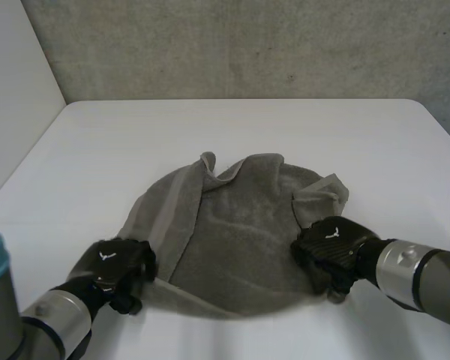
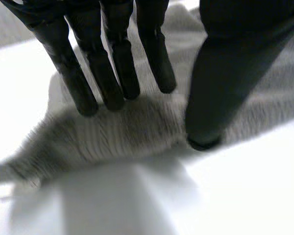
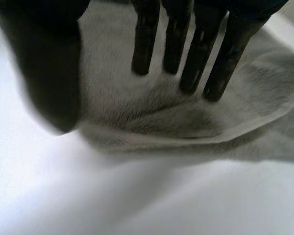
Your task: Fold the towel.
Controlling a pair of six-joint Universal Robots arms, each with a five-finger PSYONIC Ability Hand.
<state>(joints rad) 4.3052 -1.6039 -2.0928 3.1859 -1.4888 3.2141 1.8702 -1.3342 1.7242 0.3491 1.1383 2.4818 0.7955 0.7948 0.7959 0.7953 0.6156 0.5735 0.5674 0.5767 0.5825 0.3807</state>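
A grey towel [image 1: 247,225] lies crumpled near the middle of the white table [image 1: 210,127], spread in a rough oval. Its left edge is rolled over on itself in a long band, and its far edge and right corner are flipped up into small peaks. A grey wall [image 1: 247,45] stands behind the table.

The left hand [image 1: 116,266] sits at the towel's near left edge, right where the rolled band meets the table. In the left wrist view its fingers [image 2: 112,63] are straight and a little spread, their tips down at the towel [image 2: 117,132]. The thumb [image 2: 225,73] stands well apart from them, with its tip at the cloth's edge. A ridge of towel lies below the gap between the two, but nothing is pinched and the hand is open.

The right hand [image 1: 331,244] is at the towel's near right edge, its back up. In the right wrist view its fingers [image 3: 144,39] are also straight and point down onto the cloth. The thumb [image 3: 49,73] is held wide to one side, just above the table. A folded lip of towel [image 3: 152,117] runs beneath the gap, ungripped, so this hand is open too.
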